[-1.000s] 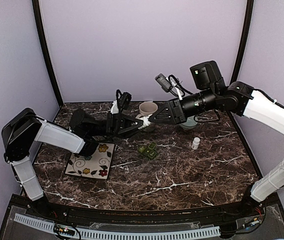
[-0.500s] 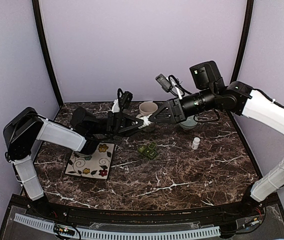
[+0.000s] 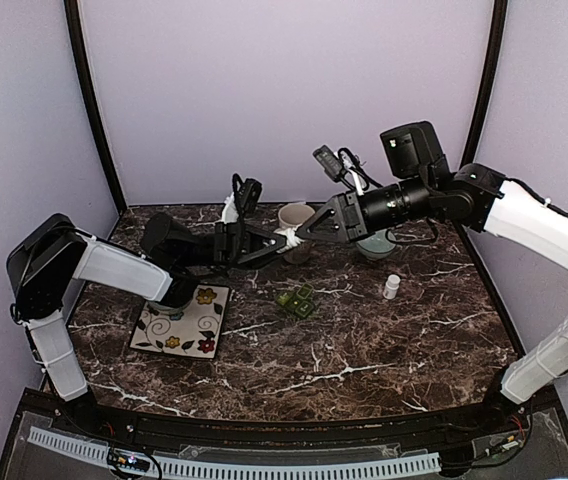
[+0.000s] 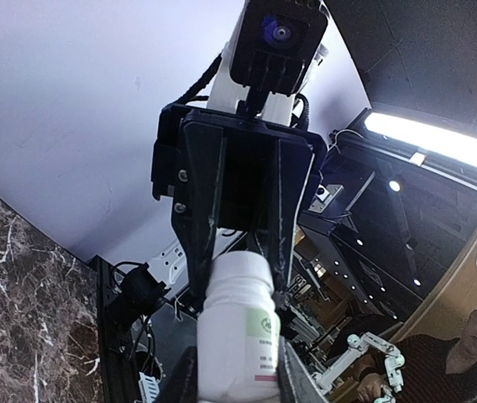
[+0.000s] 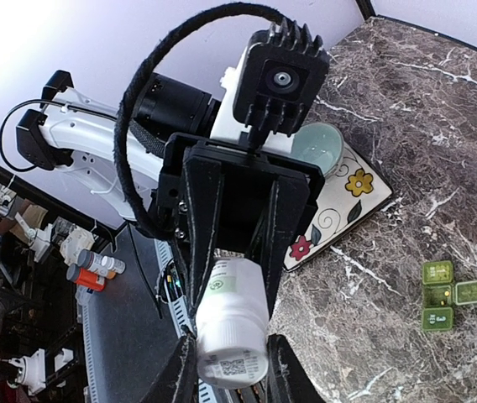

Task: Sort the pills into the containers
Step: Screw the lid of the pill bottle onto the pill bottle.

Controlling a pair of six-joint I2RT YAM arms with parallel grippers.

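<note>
- Where the two arms meet above the far middle of the table [image 3: 364, 350], one white pill bottle [image 5: 232, 315] hangs in the air between them, lying roughly level just near of the single mug [image 3: 296, 217].
- Left gripper [image 4: 232, 378]: jaws pinching one end of the bottle.
- Right gripper [image 5: 232, 369]: jaws pinching the other end, facing the left one.
- One dark green pill box [image 3: 296, 300] sits on the table's middle, near of the mug and below the bottle, touched by neither gripper.
- One flowered plate [image 3: 189, 325] lies left, with a pale green bowl [image 5: 318, 147] on it.
- A second pale green bowl [image 3: 376, 246] sits far right.
- One small white vial [image 3: 392, 286] stands right of the pill box.
</note>
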